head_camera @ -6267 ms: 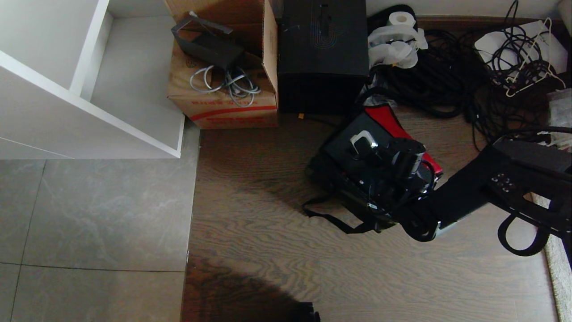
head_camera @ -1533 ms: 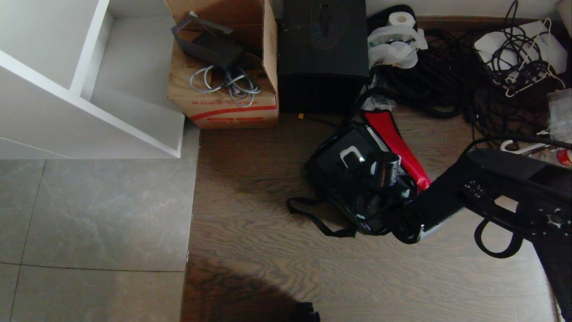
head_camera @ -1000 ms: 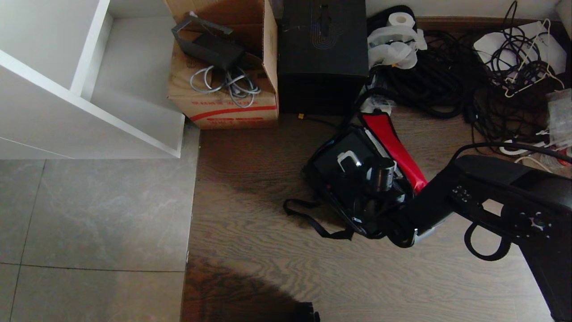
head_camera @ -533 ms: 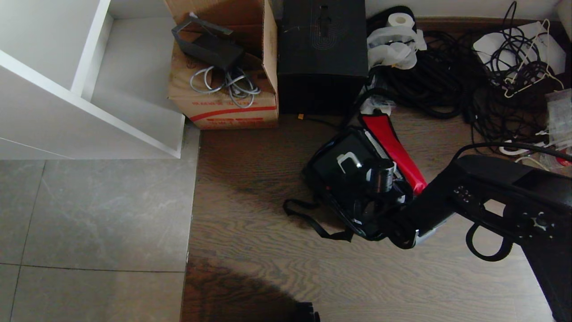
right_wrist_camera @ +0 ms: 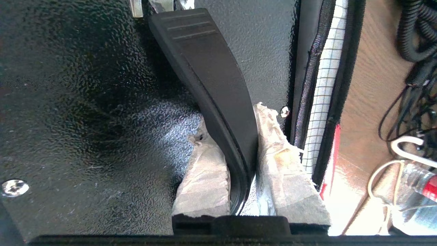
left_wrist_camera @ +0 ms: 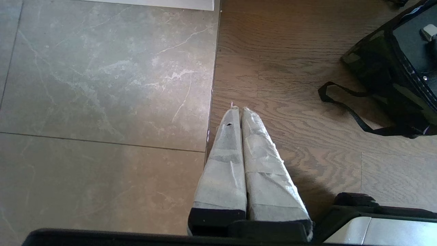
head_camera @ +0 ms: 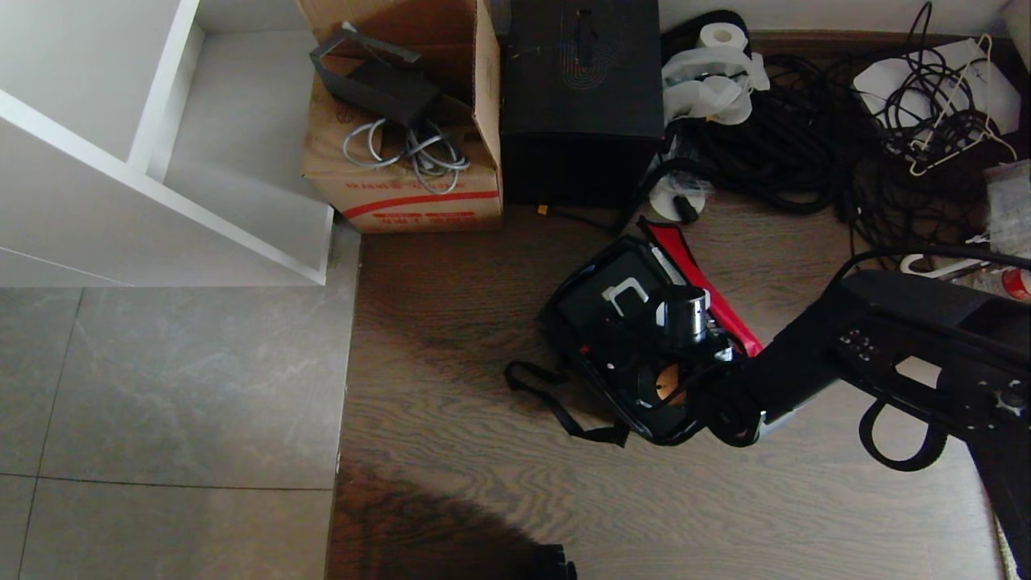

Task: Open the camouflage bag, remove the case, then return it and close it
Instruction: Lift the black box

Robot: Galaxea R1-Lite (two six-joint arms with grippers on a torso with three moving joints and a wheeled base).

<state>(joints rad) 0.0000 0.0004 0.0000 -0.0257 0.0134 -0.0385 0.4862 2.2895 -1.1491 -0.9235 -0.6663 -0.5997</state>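
Right wrist view shows the right gripper (right_wrist_camera: 244, 171) clamped on the black bar handle (right_wrist_camera: 208, 78) of the case (right_wrist_camera: 78, 102), its taped fingers (right_wrist_camera: 205, 177) pressed on either side of the bar, with the case's textured top filling most of the picture and the checked grey lining of the camouflage bag (right_wrist_camera: 322, 102) running just beside it. From the head camera the case (head_camera: 600, 302) lies inside the open camouflage bag (head_camera: 564, 338) on the wooden floor (head_camera: 483, 499), the red flap lining (head_camera: 697, 274) thrown back on the far side and the strap (head_camera: 556, 403) trailing toward the robot. Whether the case is coming out or going back I cannot judge; either way, it looks wise to keep the grip near the middle of the bar, move the case square to the bag's mouth, and watch that its corners do not snag the black edging. The right arm covers the near end of the bag, so that corner and the second handle mount are hidden, and the bag's fastening cannot be made out. The left gripper (left_wrist_camera: 240, 116) hangs parked over the floor, fingers pressed together and empty
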